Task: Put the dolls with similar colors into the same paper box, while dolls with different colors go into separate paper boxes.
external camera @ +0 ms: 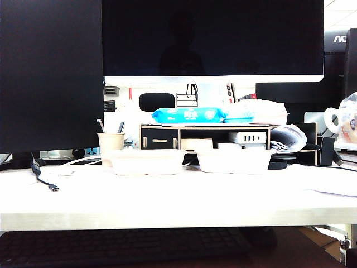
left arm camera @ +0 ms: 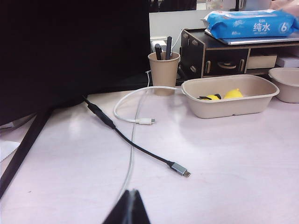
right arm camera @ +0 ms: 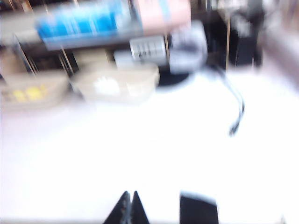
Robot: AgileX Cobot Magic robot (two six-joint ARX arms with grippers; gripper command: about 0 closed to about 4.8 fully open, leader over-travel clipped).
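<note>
Two yellow dolls [left arm camera: 219, 96], seemingly boxed.

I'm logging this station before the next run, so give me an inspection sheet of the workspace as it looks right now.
Surface: white table, open area bare in front of the boxes.
Job's things: left paper box holds two yellow dolls; right paper box holds a white doll, blurred.
Clutter: paper cup with pens, black drawer shelf, blue wipes pack on top.
Grippers: left tool shut, empty, well above the table; right tool shut, empty.
Cables: white cable and black cable loose on the table.
Surroundings: dark monitors behind.
</note>
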